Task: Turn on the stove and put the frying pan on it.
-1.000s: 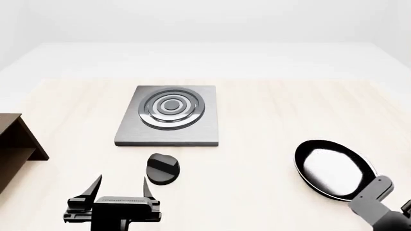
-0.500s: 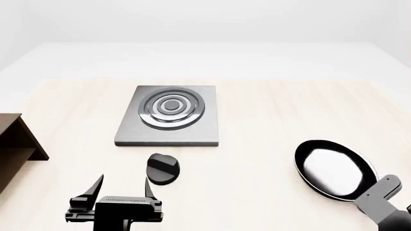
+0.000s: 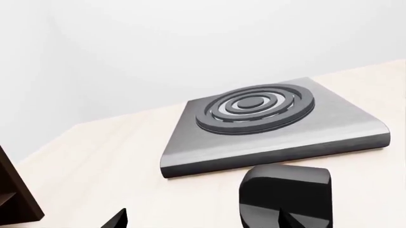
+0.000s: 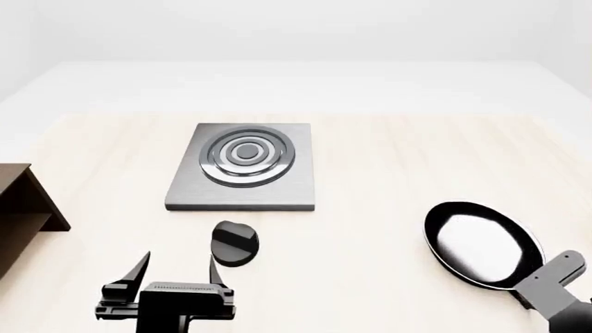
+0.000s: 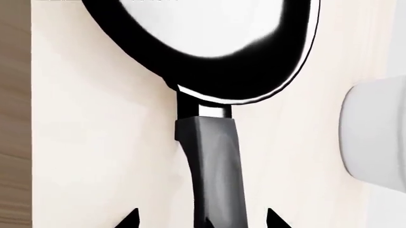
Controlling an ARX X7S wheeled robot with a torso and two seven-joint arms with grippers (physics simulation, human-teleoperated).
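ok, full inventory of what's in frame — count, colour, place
stove: 1, dark grey, ring burner on top, table centre-left
knob: 1, black, just in front of stove
pan: 1, black, pale inside, table right, handle toward robot
white object: 1, beside pan handle, cut off, can't identify
brown furniture: 1, dark brown, left edge
table: 1, light wood
left gripper: open, near side of knob
right gripper: open, fingertips either side of pan handle

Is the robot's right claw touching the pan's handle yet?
Apart. The right wrist view shows the right gripper open, table showing between each fingertip and the frying pan handle.
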